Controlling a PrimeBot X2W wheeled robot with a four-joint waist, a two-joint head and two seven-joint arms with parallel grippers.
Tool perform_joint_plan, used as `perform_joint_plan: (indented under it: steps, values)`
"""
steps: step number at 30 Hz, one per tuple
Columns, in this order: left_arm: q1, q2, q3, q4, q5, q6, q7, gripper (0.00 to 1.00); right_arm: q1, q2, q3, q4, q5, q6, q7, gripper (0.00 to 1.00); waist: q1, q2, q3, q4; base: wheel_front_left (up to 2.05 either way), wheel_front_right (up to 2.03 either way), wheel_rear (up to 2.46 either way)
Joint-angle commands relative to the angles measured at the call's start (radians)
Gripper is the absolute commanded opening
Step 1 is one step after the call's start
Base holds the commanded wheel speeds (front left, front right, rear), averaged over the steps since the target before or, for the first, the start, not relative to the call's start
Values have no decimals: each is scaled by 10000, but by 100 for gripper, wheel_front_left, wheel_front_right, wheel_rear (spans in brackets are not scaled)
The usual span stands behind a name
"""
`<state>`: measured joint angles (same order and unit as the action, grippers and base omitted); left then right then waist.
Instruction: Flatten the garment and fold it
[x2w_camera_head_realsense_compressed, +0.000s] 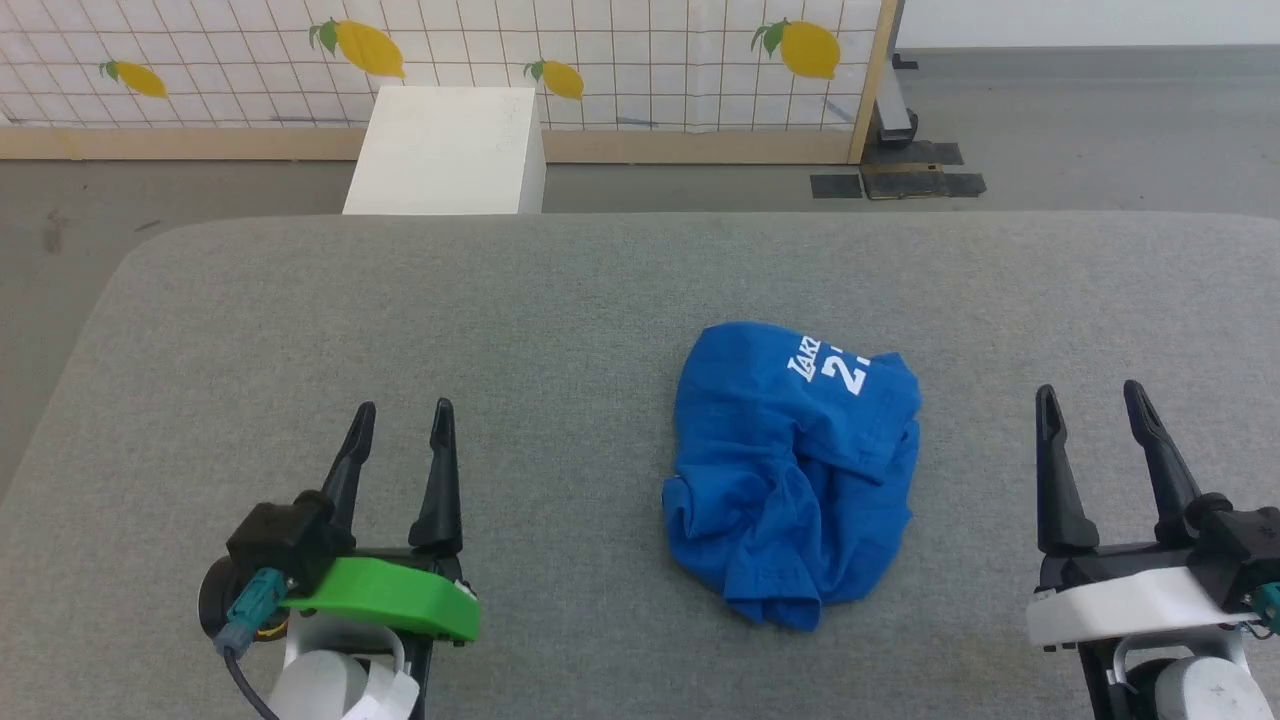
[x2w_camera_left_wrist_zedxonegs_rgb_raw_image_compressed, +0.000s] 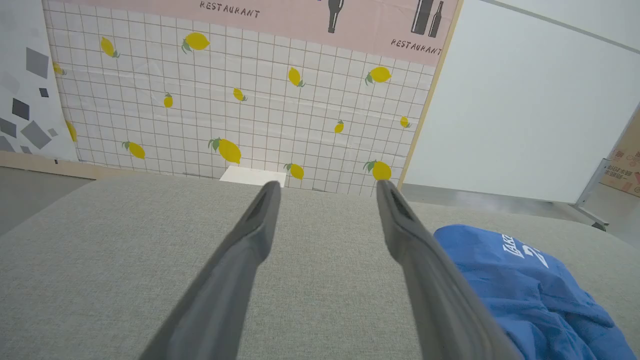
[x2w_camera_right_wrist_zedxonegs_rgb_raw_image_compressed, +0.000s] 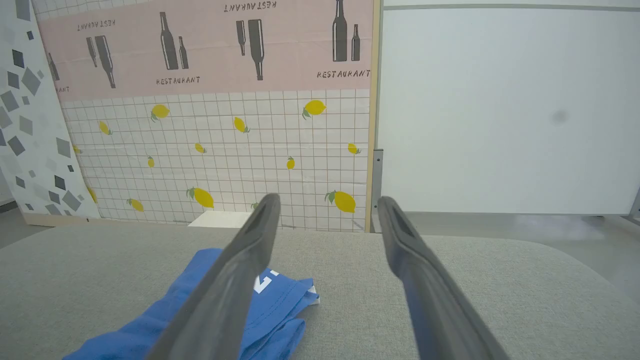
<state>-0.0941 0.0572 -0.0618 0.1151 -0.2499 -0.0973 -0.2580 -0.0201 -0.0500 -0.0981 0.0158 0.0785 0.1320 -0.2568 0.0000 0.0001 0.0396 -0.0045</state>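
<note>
While the left gripper (x2w_camera_head_realsense_compressed: 400, 410) and right gripper (x2w_camera_head_realsense_compressed: 1090, 392) stand spread wide and empty, the royal-blue shorts (x2w_camera_head_realsense_compressed: 790, 470) lie crumpled on the grey table (x2w_camera_head_realsense_compressed: 400, 300) between them, white lettering (x2w_camera_head_realsense_compressed: 832, 368) at the heap's one o'clock.

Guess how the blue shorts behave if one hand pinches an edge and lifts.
Likely floppy: the blue shorts lie crumpled in soft folds, so a pinched edge should drape. Probably light; the fabric looks thin. Pushed, they would likely bunch rather than slide on the grey fabric tabletop.
</note>
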Motion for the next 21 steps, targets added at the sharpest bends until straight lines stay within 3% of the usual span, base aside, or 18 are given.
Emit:
perform_joint_plan:
  steps: [1,15,21]
  values:
    - [101,-52,37,-12,101,-75,-37,100,59,-3,42,18,-32,-13,-49,100,0,-1,-1,-4,0,0,0]
    - [147,-68,-5,48,-28,-73,-37,100,12,-3,127,9,27,-13,-49,100,0,-1,22,-25,0,0,0]
    - [180,-69,-62,29,-78,-20,-37,100,-110,-3,1082,-295,-43,-13,61,100,0,-1,83,45,0,0,0]
